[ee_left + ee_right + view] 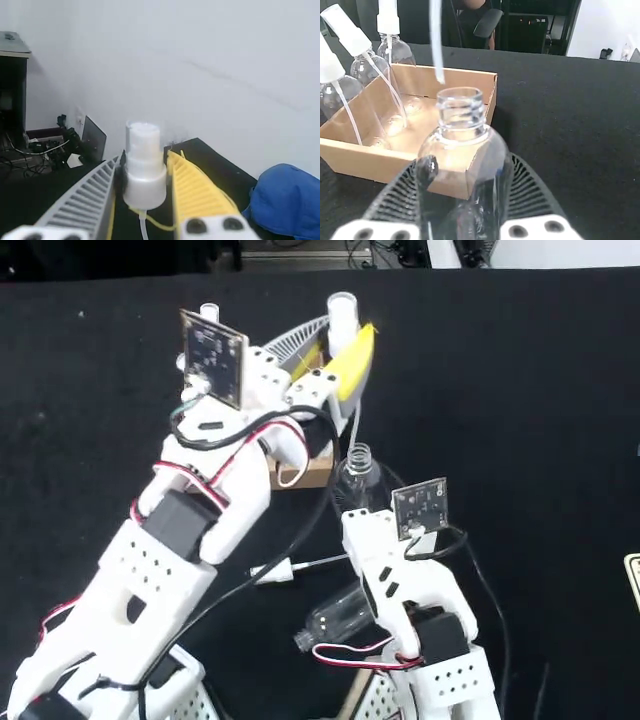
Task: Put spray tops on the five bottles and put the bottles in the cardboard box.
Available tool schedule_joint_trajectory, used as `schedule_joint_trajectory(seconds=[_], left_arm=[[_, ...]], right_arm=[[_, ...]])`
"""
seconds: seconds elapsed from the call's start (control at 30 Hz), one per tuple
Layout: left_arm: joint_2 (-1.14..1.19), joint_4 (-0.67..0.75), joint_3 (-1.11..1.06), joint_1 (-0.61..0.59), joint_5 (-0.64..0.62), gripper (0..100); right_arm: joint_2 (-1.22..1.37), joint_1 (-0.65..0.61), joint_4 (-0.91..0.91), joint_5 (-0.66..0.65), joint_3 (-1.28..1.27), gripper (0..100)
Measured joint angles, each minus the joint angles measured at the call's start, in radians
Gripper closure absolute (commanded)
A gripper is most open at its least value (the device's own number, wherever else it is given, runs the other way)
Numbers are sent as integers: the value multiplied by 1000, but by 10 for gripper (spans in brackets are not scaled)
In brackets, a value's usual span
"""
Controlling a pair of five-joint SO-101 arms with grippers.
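Gripping a spray top (144, 167) in my left gripper (145, 157), tube (436, 40) dangling over the uncapped bottle (461, 120), bottle clamped upright in my right gripper (462, 175) mid-table, beside the cardboard box (365, 160), box half hidden from above.

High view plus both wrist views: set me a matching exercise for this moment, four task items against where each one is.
Things:
1. raised spray top
2. upright open bottle
3. lying bottle
4. cardboard box

Places:
A. on its side on the table, beside the right arm
B. holds three capped bottles
C. in the left gripper, tube hanging over an open neck
D. in the right gripper

Pairs: 1-C, 2-D, 3-A, 4-B.
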State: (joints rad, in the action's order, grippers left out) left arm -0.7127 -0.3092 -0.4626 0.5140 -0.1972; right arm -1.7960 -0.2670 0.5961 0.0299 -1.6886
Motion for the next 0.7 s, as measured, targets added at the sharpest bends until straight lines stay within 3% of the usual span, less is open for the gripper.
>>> schedule_joint_trajectory(seconds=[0.2, 0.7], left_arm=[[0, 95, -71, 2, 0, 970], [0, 95, -184, 44, -2, 970]], right_arm=[[0, 0, 0, 0, 0, 983], [0, 0, 0, 0, 0, 983]])
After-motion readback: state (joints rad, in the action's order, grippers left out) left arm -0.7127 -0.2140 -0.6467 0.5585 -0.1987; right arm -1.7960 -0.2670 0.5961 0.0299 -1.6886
